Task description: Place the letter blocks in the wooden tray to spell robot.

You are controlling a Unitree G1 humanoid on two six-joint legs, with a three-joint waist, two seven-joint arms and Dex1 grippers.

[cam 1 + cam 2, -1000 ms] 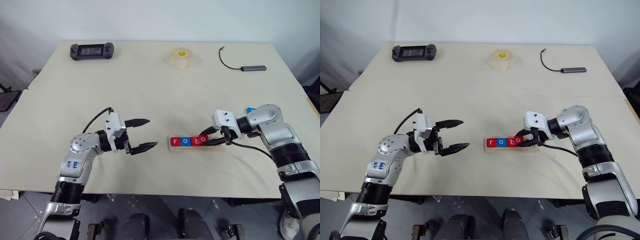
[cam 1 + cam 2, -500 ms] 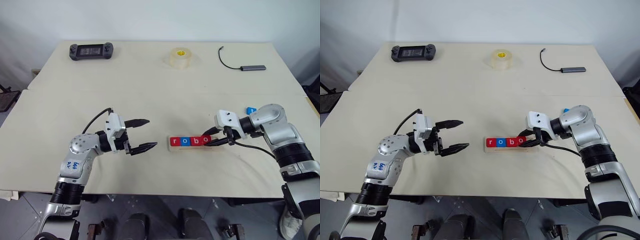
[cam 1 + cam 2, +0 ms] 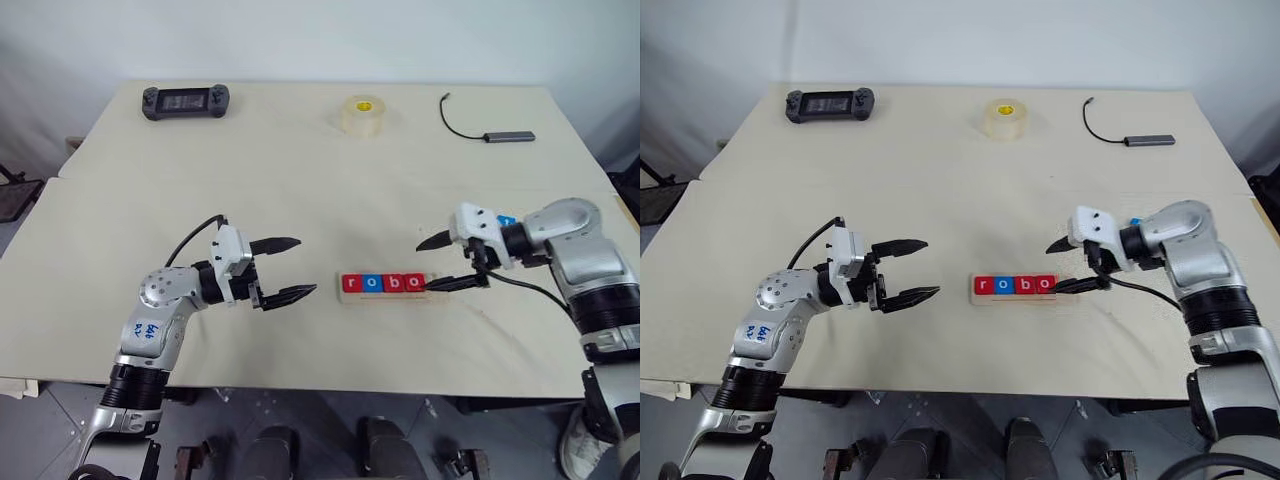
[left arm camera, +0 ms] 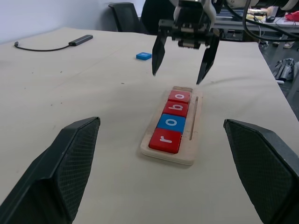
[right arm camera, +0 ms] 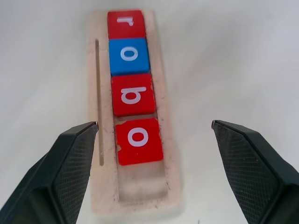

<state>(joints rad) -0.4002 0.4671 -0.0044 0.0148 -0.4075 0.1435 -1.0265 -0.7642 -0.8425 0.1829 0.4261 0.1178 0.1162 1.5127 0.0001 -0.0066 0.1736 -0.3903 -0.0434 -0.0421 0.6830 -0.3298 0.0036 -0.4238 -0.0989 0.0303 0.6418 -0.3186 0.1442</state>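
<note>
While four small square letter tiles (image 5: 133,84), red r, blue o, red b, red o, were seated in the long pale wooden tray (image 3: 392,296), its last slot was left bare. The right gripper (image 3: 452,262) was held at that end with jaws wide apart and empty; a small blue tile (image 4: 144,56) was seen well apart behind it. The left gripper (image 3: 286,268) was held near the tray's other end, jaws apart.

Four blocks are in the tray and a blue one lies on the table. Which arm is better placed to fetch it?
Probably the right. The loose blue block lies just behind the open right gripper, near the wooden tray's free end. The left gripper hovers beyond the other end.
</note>
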